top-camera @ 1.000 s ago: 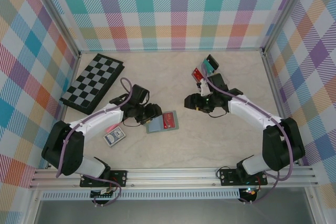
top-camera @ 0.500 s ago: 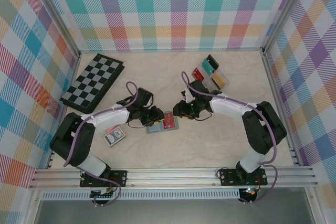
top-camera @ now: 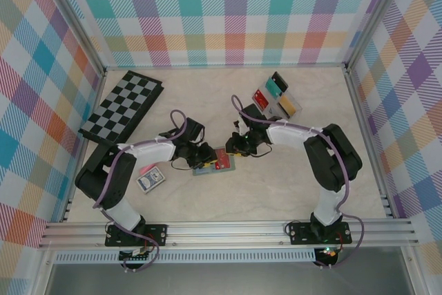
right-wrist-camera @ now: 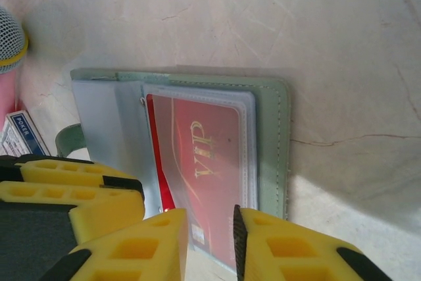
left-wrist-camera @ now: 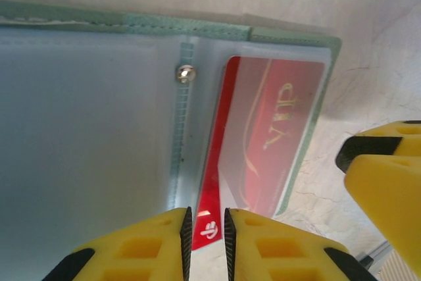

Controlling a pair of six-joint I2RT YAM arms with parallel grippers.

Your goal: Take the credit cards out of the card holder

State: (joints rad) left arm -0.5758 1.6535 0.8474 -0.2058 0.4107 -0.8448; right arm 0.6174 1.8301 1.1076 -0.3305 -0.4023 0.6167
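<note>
The grey-green card holder (top-camera: pixel 207 168) lies open on the table between both arms. A red VIP credit card (left-wrist-camera: pixel 270 129) sits in its clear sleeve, with a bare red strip sticking out. My left gripper (left-wrist-camera: pixel 206 231) is down at that strip, its jaws nearly shut with a narrow gap and the card's end showing in it. My right gripper (right-wrist-camera: pixel 210 235) straddles the sleeve's near edge over the same card (right-wrist-camera: pixel 204 156), its jaws still apart. In the top view the left gripper (top-camera: pixel 202 157) and the right gripper (top-camera: pixel 238 148) flank the holder. Four more cards lie in a clear tray (top-camera: pixel 277 94).
A checkered board (top-camera: pixel 121 108) lies at the back left. A blue-patterned card pack (top-camera: pixel 150 181) and a pink object (top-camera: pixel 146 169) lie near the left arm. Plaid walls close off the table on three sides.
The right arm swung left from the tray to the holder's right side. The left gripper shifted slightly right onto the holder. Both pairs of jaws narrowed.
</note>
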